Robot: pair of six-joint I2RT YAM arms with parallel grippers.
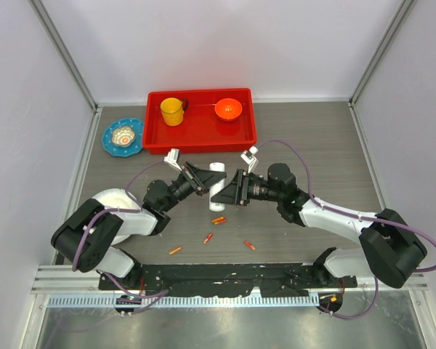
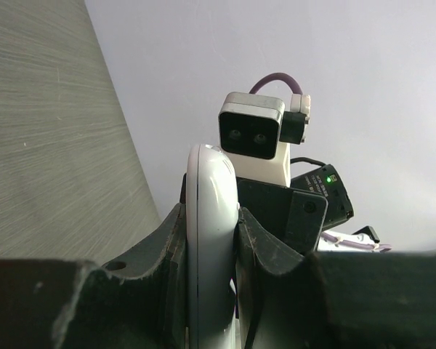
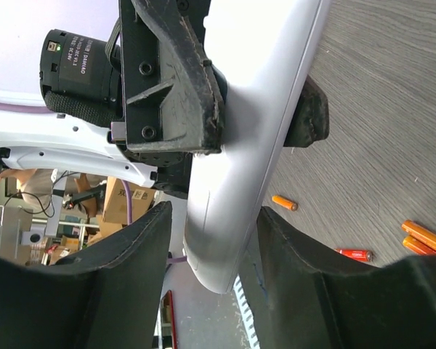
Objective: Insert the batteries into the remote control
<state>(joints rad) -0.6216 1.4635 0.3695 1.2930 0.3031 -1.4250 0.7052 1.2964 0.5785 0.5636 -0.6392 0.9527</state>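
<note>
The white remote control (image 1: 217, 179) is held up above the table between both grippers. My left gripper (image 1: 200, 179) is shut on it; in the left wrist view the remote (image 2: 212, 182) stands edge-on, clamped between the jaws of that gripper (image 2: 211, 212). My right gripper (image 1: 232, 190) is open around the remote's other end (image 3: 254, 109); the right wrist view shows this gripper (image 3: 214, 211) with a clear gap on one side of the remote. Several orange and red batteries (image 1: 219, 219) lie loose on the table below, some in the right wrist view (image 3: 284, 203). No blue patch or cover piece shows.
A red tray (image 1: 200, 138) at the back holds a yellow cup (image 1: 172, 111) and an orange bowl (image 1: 228, 109). A blue plate (image 1: 123, 137) sits left of it. Frame posts and walls bound the table.
</note>
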